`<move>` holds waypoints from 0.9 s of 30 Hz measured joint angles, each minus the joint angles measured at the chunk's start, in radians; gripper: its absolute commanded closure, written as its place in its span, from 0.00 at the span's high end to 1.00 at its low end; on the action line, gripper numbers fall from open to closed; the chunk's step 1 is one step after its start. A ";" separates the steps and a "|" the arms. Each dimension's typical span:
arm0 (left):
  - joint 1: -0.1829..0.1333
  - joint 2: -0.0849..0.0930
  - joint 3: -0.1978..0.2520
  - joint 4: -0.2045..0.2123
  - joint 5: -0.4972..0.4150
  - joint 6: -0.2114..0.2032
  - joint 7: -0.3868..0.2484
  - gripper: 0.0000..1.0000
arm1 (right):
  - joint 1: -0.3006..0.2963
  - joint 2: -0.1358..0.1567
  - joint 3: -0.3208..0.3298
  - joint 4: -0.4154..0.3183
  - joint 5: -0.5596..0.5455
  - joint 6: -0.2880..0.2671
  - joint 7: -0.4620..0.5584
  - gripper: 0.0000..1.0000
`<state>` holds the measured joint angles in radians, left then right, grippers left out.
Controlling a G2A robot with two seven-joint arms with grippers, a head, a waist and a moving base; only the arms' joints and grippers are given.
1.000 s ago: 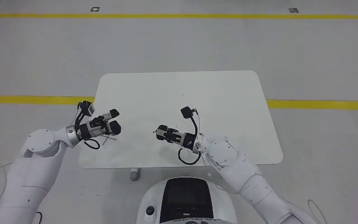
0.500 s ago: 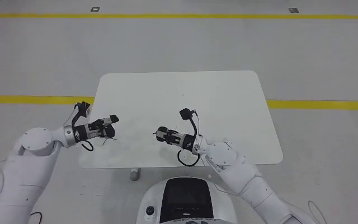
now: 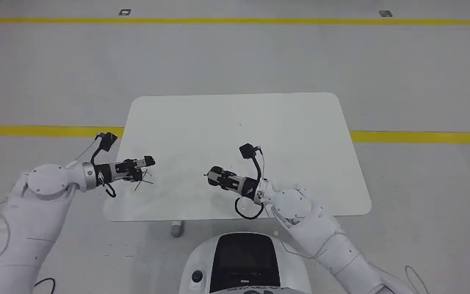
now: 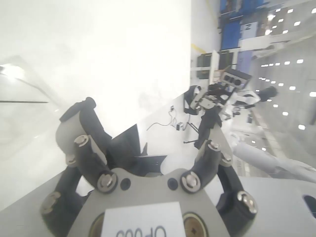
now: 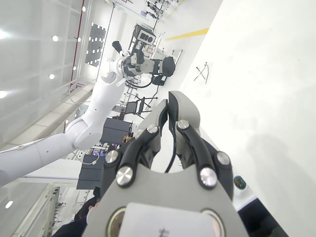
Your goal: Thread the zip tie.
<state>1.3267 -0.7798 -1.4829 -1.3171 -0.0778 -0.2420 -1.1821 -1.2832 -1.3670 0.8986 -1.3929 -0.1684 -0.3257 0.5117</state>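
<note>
Hovering w/ fingers spread wide, L tool (image 3: 145, 162) sits just above the ties (image 3: 141, 181) in the top view, at lower left of desk (image 3: 294, 132). The ties lie crossed, near the desk edge. R tool (image 3: 211, 175) is mid-frame, well apart, pads pressed together; can't tell if the thin dark strand between them is a tie. Risks, imo: L pinches both ties or neither since they overlap; flat strap slips the pads; a nudge pushes them off the edge.

White round-cornered table (image 3: 294, 125), grey floor (image 3: 220, 62), yellow floor lines (image 3: 235, 20).
</note>
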 measured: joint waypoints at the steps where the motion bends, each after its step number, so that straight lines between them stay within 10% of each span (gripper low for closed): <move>1: -0.010 0.005 -0.005 0.002 0.048 -0.002 -0.009 1.00 | 0.000 0.000 0.000 0.000 0.000 0.000 0.000 0.00; 7: -0.041 0.025 0.000 -0.034 0.283 0.018 -0.044 1.00 | 0.000 0.000 0.000 0.000 0.000 0.000 0.000 0.00; 12: -0.058 0.026 0.041 -0.068 0.387 0.119 -0.048 1.00 | 0.000 0.000 0.000 0.000 0.000 0.000 0.000 0.00; 22: -0.054 0.028 0.092 -0.113 0.498 0.097 -0.021 1.00 | 0.000 0.000 0.000 0.000 0.000 0.000 0.000 0.00; 27: -0.083 0.024 0.129 -0.098 0.576 0.203 -0.030 1.00 | 0.000 0.000 0.000 0.000 0.000 0.000 0.000 0.00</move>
<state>1.2441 -0.7558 -1.3535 -1.4151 0.4980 -0.0392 -1.2122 -1.2832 -1.3670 0.8986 -1.3929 -0.1684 -0.3258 0.5118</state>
